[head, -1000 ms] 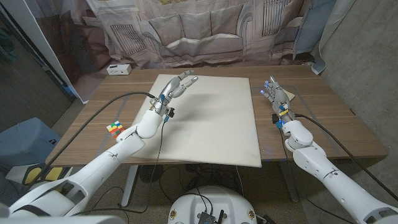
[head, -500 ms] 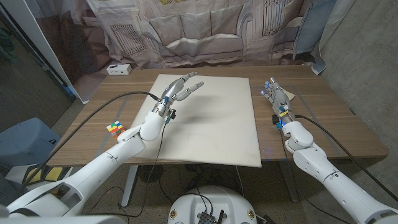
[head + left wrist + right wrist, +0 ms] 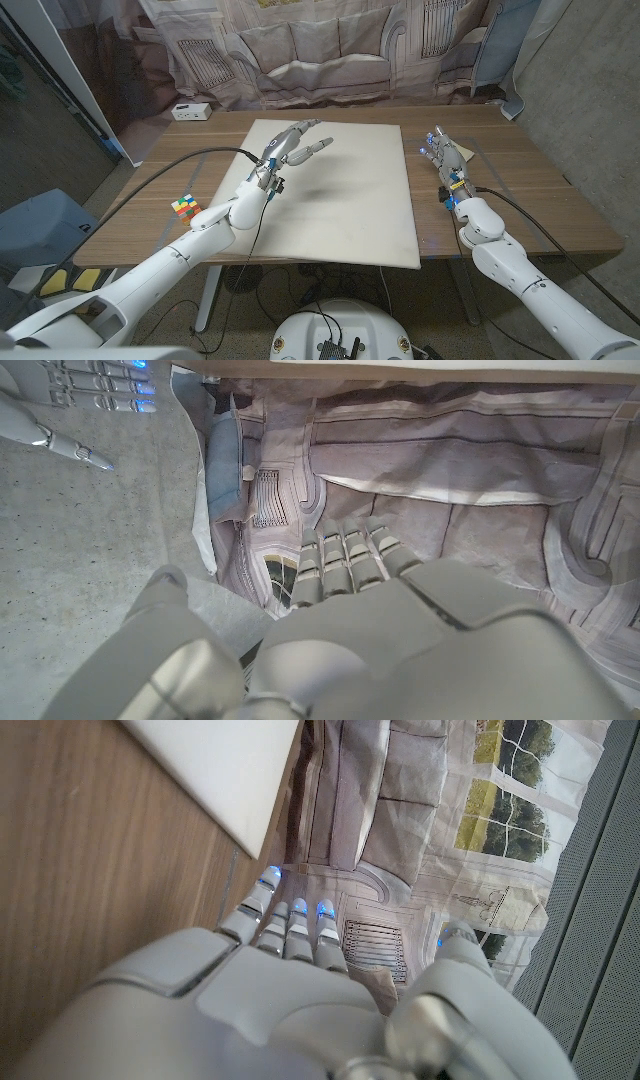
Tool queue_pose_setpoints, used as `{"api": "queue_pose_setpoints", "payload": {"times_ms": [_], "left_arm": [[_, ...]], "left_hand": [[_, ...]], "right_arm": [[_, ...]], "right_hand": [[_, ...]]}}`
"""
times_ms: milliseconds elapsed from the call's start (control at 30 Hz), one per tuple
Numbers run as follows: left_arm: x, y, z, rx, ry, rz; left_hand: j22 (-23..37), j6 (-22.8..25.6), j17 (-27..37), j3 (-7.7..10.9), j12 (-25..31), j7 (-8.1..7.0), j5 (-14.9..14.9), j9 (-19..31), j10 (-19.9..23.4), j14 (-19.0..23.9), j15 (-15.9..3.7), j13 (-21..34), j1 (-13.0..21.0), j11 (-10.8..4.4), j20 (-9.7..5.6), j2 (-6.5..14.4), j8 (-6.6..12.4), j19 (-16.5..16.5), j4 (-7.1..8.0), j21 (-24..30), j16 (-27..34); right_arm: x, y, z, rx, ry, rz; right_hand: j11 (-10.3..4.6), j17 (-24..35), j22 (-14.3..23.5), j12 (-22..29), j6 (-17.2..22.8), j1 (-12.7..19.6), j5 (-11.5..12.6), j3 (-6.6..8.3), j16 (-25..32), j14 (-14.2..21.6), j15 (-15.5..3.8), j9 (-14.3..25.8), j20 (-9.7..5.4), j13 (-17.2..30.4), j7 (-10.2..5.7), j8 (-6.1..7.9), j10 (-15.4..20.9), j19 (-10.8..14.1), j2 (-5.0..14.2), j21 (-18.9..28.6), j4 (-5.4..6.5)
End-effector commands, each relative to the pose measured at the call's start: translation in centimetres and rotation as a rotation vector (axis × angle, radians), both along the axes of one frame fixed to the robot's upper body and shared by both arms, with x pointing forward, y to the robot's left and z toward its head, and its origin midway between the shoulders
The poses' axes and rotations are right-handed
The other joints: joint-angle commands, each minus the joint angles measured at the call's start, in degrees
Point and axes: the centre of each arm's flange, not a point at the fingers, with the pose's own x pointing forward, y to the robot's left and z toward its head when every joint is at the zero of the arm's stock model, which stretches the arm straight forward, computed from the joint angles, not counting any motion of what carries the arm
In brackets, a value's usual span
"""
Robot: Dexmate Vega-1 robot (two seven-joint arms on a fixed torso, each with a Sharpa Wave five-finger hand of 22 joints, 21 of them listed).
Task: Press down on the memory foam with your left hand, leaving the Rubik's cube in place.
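**Left hand poised over the foam**

The memory foam [image 3: 335, 190], a soft, yielding white slab mid-tabletop [image 3: 530, 190], suits a flat-palm press. The left hand [image 3: 290, 145] hovers spread at its 11 o'clock. The Rubik's cube [image 3: 184, 206] sits at 9 o'clock; the right hand [image 3: 445, 155] waits empty, fingers extended.

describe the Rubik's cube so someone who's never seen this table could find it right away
Start at the big white memory foam slab in the middle of the wooden table. Look past its left edge, near the table's left rim: the Rubik's cube sits there, small and multicoloured, unlike the plain white box farther back.

arms white, glossy; black cable along each | left robot hand [image 3: 292, 143] grey | right robot hand [image 3: 444, 152] blue-lit fingertips
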Motion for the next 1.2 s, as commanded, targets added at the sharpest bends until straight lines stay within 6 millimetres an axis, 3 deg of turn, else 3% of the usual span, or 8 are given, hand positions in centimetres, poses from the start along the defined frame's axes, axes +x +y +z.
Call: {"api": "queue_pose_setpoints", "payload": {"times_ms": [33, 433, 633, 900, 1100, 1200], "left_arm": [[-0.2, -0.6, -0.1, 0.053, 0.016, 0.043], [0.3, -1.2, -0.4, 0.106, 0.033, 0.105], [0.5, -1.4, -0.6, 0.122, 0.039, 0.120], [0.8, -1.7, -0.9, 0.149, 0.062, 0.143], [0.9, -1.9, -1.0, 0.162, 0.081, 0.160], [1.1, -2.0, -1.1, 0.169, 0.096, 0.165]], "left_hand": [[0.2, 0.6, 0.1, -0.07, -0.2, 0.04, -0.1, 0.1, -0.2, 0.1, -0.12, -0.1, 0.7, 0.11, -0.21, 0.0, -0.18, 0.2, -0.36, 0.0, -0.2], [0.3, 1.3, 0.1, -0.15, -0.1, -0.45, -0.1, 0.2, 0.3, 0.4, -0.39, -0.2, 0.6, -0.08, 0.54, 0.1, -0.17, 0.3, -0.44, 0.0, -0.2], [0.3, 1.8, 0.1, -0.23, 0.0, -1.10, -0.2, 0.2, 0.9, 0.9, -0.63, -0.2, 0.5, -0.65, 1.92, 0.2, -0.18, 0.6, -0.49, 0.1, -0.1], [0.3, 1.9, 0.1, -0.30, 0.0, -1.62, -0.2, 0.2, 1.1, 1.4, -0.67, -0.3, 0.5, -0.54, 1.80, 0.2, -0.33, 1.2, -0.55, 0.3, -0.1], [0.4, 1.9, 0.2, -0.43, -0.1, -1.87, -0.2, 0.2, 1.2, 2.1, -0.45, -0.3, 0.3, -1.03, 4.30, 0.3, -0.52, 2.2, -0.62, 0.6, 0.1], [0.4, 1.9, 0.2, -0.45, -0.1, -1.92, -0.2, 0.2, 1.3, 2.3, -0.37, -0.3, 0.3, -1.08, 4.47, 0.3, -0.55, 2.4, -0.63, 0.6, 0.1]], "right_arm": [[-0.2, -0.1, -0.2, -0.006, 0.003, 0.003], [-0.4, -0.4, -0.2, -0.001, 0.014, -0.001], [-0.4, -0.3, -0.2, -0.008, 0.015, 0.000], [-0.4, -0.2, -0.3, -0.004, 0.024, 0.000], [-0.4, -0.2, -0.4, -0.012, 0.025, -0.001], [-0.5, -0.2, -0.4, -0.007, 0.030, 0.000]], "right_hand": [[-0.22, 0.1, 0.3, 0.2, -0.3, 0.0, 0.2, -0.21, 0.2, 0.5, 0.20, 0.1, 0.01, 0.2, -0.33, 0.12, 0.5, 0.5, 0.53, -0.3, -0.20], [-0.19, 0.0, 0.3, 0.2, -0.4, -0.1, 0.2, -0.23, 0.2, 0.6, 0.39, 0.1, 0.19, 0.2, -0.42, 0.08, 0.5, 0.6, 0.65, -0.5, -0.22], [-0.12, -0.1, 0.3, 0.2, -0.3, 0.0, 0.2, -0.19, 0.2, 0.6, 0.46, 0.2, 0.34, 0.2, -0.46, 0.09, 0.6, 0.6, 0.79, -0.7, -0.27], [-0.07, -0.2, 0.3, 0.2, -0.2, 0.3, 0.3, 0.00, 0.2, 0.6, 0.55, 0.2, 0.34, 0.2, -0.58, 0.11, 0.7, 0.6, 1.19, -0.9, -0.36], [-0.08, -0.3, 0.3, 0.2, -0.2, 0.5, 0.3, 0.14, 0.2, 0.7, 0.60, 0.2, 0.34, 0.2, -0.59, 0.12, 0.7, 0.7, 1.43, -1.0, -0.45], [-0.07, -0.4, 0.3, 0.2, -0.2, 0.5, 0.3, 0.18, 0.2, 0.7, 0.62, 0.2, 0.34, 0.2, -0.65, 0.11, 0.8, 0.7, 1.49, -1.1, -0.48]]}}
